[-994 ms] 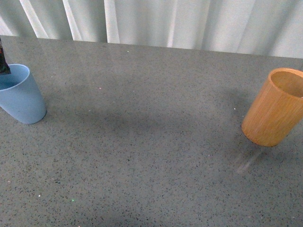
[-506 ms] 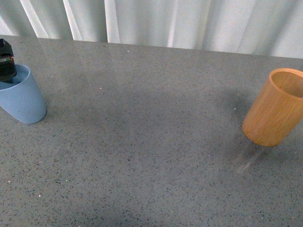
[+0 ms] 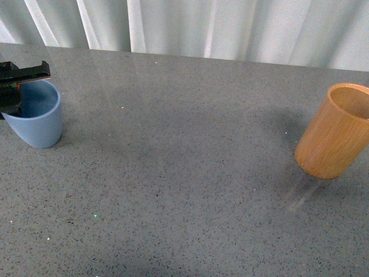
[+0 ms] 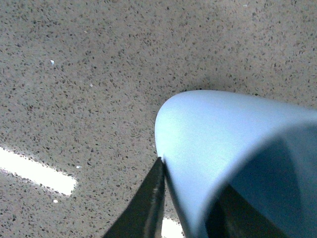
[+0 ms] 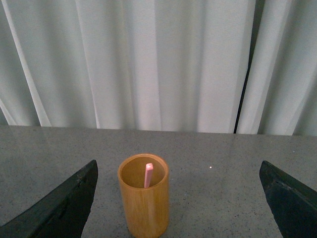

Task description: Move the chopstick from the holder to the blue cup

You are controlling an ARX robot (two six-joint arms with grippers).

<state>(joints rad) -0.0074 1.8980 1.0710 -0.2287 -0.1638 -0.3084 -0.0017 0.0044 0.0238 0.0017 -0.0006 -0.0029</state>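
Observation:
The light blue cup [image 3: 38, 118] stands at the far left of the table, tilted a little. My left gripper [image 3: 12, 86] is shut on its rim, one finger inside and one outside. In the left wrist view the blue cup [image 4: 213, 144] fills the lower right of the frame, with a dark finger [image 4: 148, 198] against its outer wall. The orange-brown holder [image 3: 337, 131] stands at the far right. In the right wrist view the holder [image 5: 143, 198] holds a pinkish chopstick [image 5: 148, 174] whose tip shows inside. My right gripper [image 5: 181, 198] is open wide, facing the holder from a short distance.
The grey speckled tabletop [image 3: 184, 173] stretches between the two cups. White curtains [image 3: 230, 29] hang behind the table's far edge.
My left gripper has closed on the blue cup's rim. The cup has shifted slightly right and tilted. The holder has not moved.

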